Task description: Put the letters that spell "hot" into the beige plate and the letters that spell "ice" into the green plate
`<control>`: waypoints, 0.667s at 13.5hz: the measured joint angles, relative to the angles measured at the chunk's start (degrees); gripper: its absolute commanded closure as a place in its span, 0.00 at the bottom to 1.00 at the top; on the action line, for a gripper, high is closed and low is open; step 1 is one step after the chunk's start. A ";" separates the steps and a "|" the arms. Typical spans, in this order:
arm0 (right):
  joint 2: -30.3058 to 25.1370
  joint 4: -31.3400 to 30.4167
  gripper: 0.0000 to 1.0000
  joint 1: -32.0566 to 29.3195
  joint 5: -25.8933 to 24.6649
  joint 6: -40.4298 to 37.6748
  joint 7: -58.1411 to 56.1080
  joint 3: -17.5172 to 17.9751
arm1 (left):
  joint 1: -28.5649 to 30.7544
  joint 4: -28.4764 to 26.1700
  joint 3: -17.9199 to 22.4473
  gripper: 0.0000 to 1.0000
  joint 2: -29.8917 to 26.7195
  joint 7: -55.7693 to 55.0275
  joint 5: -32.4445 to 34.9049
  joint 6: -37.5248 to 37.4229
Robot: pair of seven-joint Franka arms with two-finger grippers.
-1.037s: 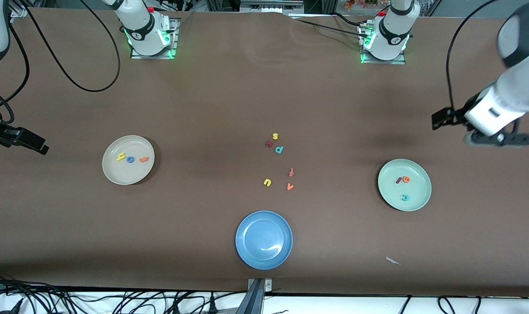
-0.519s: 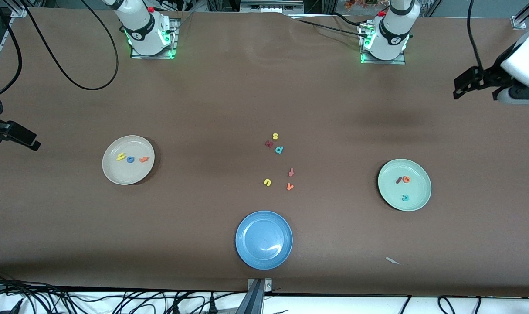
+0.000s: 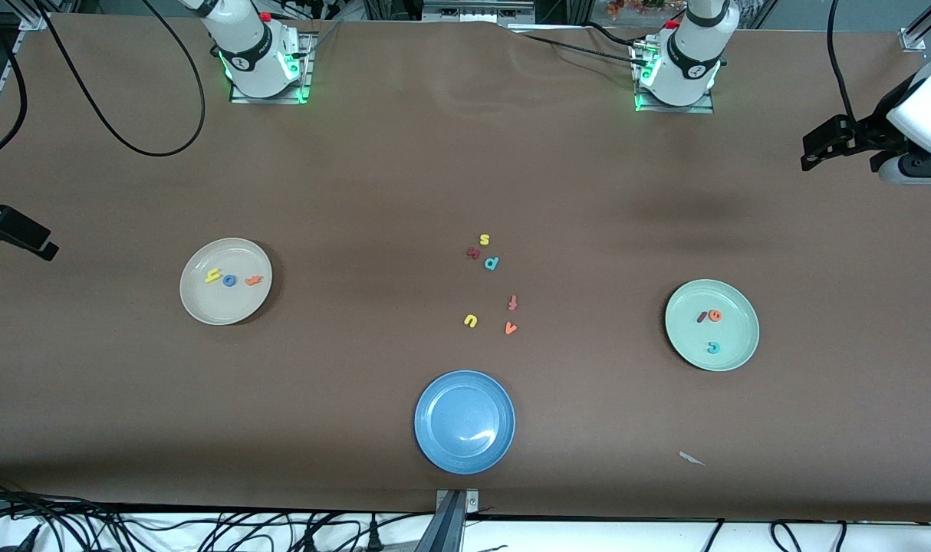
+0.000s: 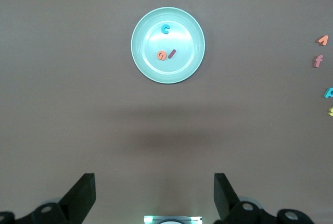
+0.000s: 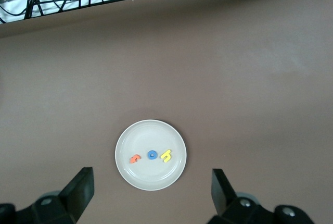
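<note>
The yellow h (image 3: 212, 275), blue o (image 3: 229, 280) and orange t (image 3: 253, 280) lie in a row inside the beige plate (image 3: 205, 307), which sits toward the right arm's end of the tabletop (image 3: 373, 176); the dark red i (image 3: 700, 317) and orange e (image 3: 714, 314) lie touching or nearly so in the green plate (image 3: 734, 353), with the teal c (image 3: 712, 347) a little nearer the front camera in the same plate, toward the left arm's end. Judging by how things lie, both words are sorted and nothing is left to carry. The spare letters rest on the bare tabletop between the two plates: a yellow s (image 3: 485, 240), a dark red letter (image 3: 473, 252), a teal p (image 3: 491, 263), a reddish f (image 3: 512, 303), a yellow u (image 3: 470, 320) and an orange v (image 3: 510, 328), with the empty blue plate (image 3: 435, 445) near the front edge. The left gripper (image 4: 154, 195) hangs high by the tabletop's edge at its own end, jaws wide and holding nothing; the right gripper (image 5: 151, 190) hangs likewise at its edge, jaws wide and empty. What the step in hand seems to call for is simply to park both arms clear, high above the plates, so no letter is brushed out, and to leave the spare letters alone.
</note>
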 measured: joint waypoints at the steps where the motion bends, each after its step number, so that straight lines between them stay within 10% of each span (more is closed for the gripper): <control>1: -0.10 0.00 0.00 0.00 0.00 0.00 0.00 0.01 | 0.01 0.00 0.00 0.00 0.08 0.01 0.00 -0.06; 9: -2.08 -0.17 0.00 -0.02 0.00 0.13 0.00 0.07 | -0.26 0.01 -0.15 0.00 0.07 0.14 -0.01 -0.11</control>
